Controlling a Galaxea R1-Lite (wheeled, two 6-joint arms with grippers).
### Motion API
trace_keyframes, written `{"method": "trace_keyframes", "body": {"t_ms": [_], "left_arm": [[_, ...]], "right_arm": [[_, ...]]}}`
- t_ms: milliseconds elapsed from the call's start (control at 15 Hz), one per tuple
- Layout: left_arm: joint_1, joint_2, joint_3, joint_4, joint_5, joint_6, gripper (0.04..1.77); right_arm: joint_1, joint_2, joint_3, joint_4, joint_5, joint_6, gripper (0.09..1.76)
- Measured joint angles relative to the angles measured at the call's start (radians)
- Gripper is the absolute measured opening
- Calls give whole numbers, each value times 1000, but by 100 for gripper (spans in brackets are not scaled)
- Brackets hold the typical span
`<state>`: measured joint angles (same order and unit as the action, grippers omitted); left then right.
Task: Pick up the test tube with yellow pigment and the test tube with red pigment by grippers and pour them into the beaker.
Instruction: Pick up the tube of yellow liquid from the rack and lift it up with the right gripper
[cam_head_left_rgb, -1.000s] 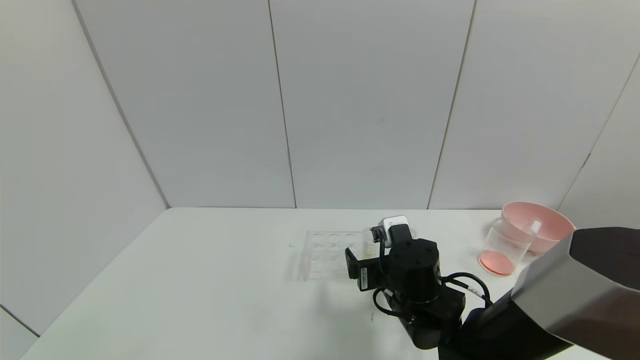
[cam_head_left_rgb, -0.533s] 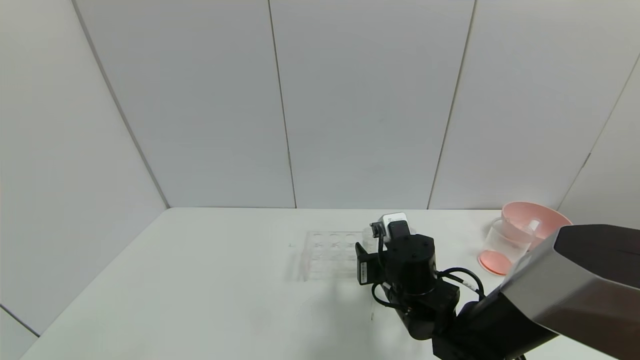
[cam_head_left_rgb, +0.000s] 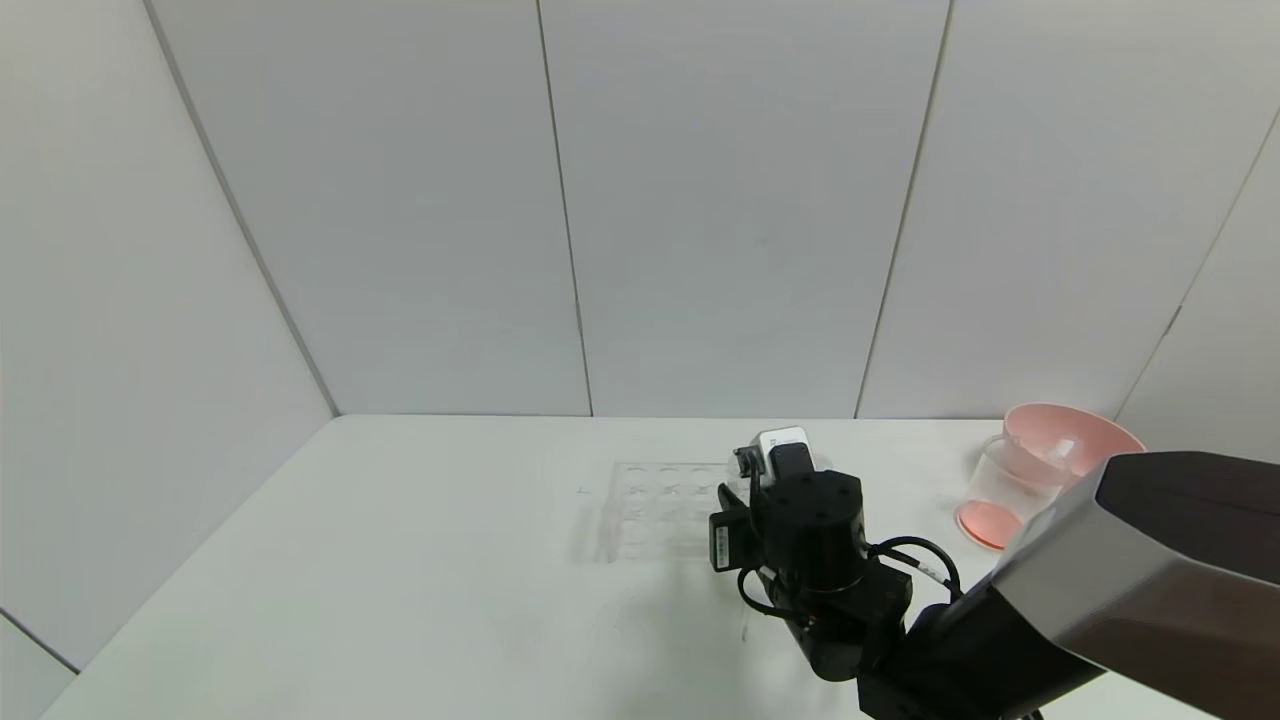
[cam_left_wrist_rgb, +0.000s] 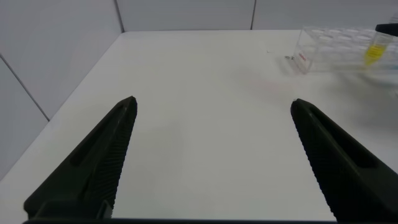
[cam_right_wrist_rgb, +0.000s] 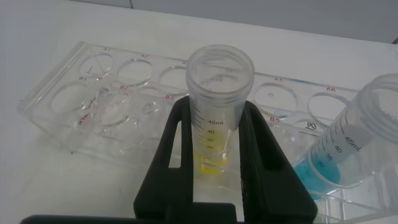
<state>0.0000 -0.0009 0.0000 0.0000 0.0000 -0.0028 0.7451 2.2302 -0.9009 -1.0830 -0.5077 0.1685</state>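
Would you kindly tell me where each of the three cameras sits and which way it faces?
Head view: high on the robot, looking down at the white table, rack, beaker and pink bowl; the right arm shows.
Left wrist view: low over the table, behind the open left pincer, rack far off.
Right wrist view: above the right pincer, shut on the test tube with yellow pigment; a blue tube alongside.
All three share the clear rack.

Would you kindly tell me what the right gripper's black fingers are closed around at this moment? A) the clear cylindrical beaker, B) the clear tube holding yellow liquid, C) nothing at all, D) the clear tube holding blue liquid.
B: in the right wrist view the right gripper has its black fingers on both sides of the clear tube with yellow liquid at the clear multi-hole rack, while the tube with blue liquid stands apart beside it.
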Motion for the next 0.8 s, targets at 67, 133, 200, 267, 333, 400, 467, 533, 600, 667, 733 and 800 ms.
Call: {"method": "trace_keyframes", "body": {"t_ms": [67,133,200,267,333,400,467,533,600,667,733,800], "left_arm": [[0,0,0,0,0,0,176],[0,0,0,0,0,0,176],[0,0,0,0,0,0,176],[0,0,0,0,0,0,176],[0,0,0,0,0,0,176],[0,0,0,0,0,0,176],[0,0,0,0,0,0,176],[0,0,0,0,0,0,176],[0,0,0,0,0,0,176],[0,0,0,0,0,0,176],[0,0,0,0,0,0,176],[0,0,0,0,0,0,176]], "right_arm": [[0,-2,-1,-1,-1,-6,49],[-1,-5,-2,-2,-3,-11,49],[-1,-11,-3,-3,-3,-22,49],[-1,-18,-3,-4,-4,-34,49],[-1,-26,-3,-7,-4,-46,49],[-1,-34,-2,-7,-4,-55,49],[-1,-45,-2,-7,-3,-61,49],[-1,-58,-2,-7,-3,-69,49],[-3,-71,-2,-7,-2,-81,49],[-5,-85,-3,-7,1,-90,49],[-7,-99,-5,-8,0,-97,49],[-8,-114,-7,-8,1,-102,49]]}}
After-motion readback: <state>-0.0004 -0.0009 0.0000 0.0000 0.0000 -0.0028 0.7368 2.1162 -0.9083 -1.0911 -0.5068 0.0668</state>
